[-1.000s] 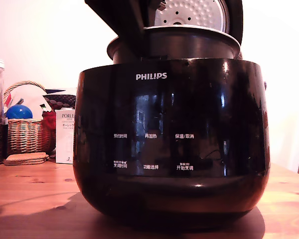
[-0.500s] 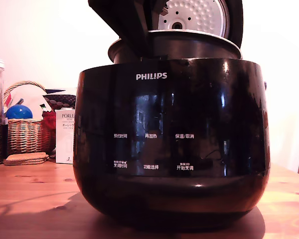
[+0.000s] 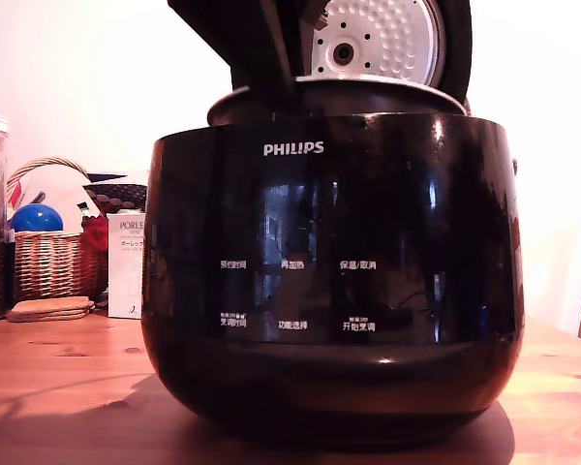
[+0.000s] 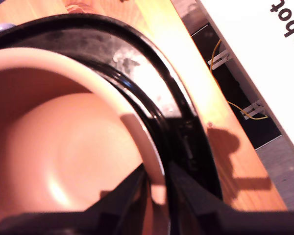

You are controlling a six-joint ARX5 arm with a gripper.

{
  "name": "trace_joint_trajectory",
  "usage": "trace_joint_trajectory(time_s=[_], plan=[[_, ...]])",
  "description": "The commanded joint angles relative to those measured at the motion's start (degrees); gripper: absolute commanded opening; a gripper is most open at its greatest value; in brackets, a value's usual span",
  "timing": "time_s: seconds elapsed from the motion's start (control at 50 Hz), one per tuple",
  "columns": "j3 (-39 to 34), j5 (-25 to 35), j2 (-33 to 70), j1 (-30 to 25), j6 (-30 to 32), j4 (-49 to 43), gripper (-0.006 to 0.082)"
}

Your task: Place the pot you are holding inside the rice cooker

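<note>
The tool (image 4: pixel 157 188) pinched the pot's (image 3: pixel 339 97) near rim, the pot sunk mostly inside the Philips rice cooker (image 3: pixel 329 281).

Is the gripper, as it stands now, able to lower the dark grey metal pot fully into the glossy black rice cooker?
Probably yes. The gripper grips the dark grey metal pot by its rim, the lid stands open, and the pot already sits partly inside the glossy black rice cooker; nothing visible blocks it.
</note>
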Motion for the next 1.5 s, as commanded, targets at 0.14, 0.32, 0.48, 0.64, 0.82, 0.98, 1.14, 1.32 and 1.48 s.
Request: trace_joint_trajectory(time_s=[0.14, 0.32, 0.48, 0.64, 0.82, 0.98, 1.14, 1.32, 1.48], plan=[[1.2, 1.5, 1.0, -0.8, -1.2, -1.5, 0.0191], [1.2, 0.6, 0.9, -0.8, -3.8, -1.6, 0.0195], [1.2, -1.1, 0.8, -0.8, -6.8, -1.6, 0.0226], [1.2, -3.8, 0.6, 0.0, -9.4, -1.6, 0.0222], [1.2, -5.6, 0.5, 1.8, -17.8, -1.7, 0.0062], [1.2, -5.6, -0.6, 3.5, -20.2, -1.6, -0.0024], [1.2, -4.9, -3.0, 4.9, -22.2, 0.1, -0.0024], [1.2, -3.6, -6.9, 7.0, -27.3, 2.6, -0.0024], [1.2, -3.7, -10.5, 10.4, -31.8, 6.0, -0.0024]])
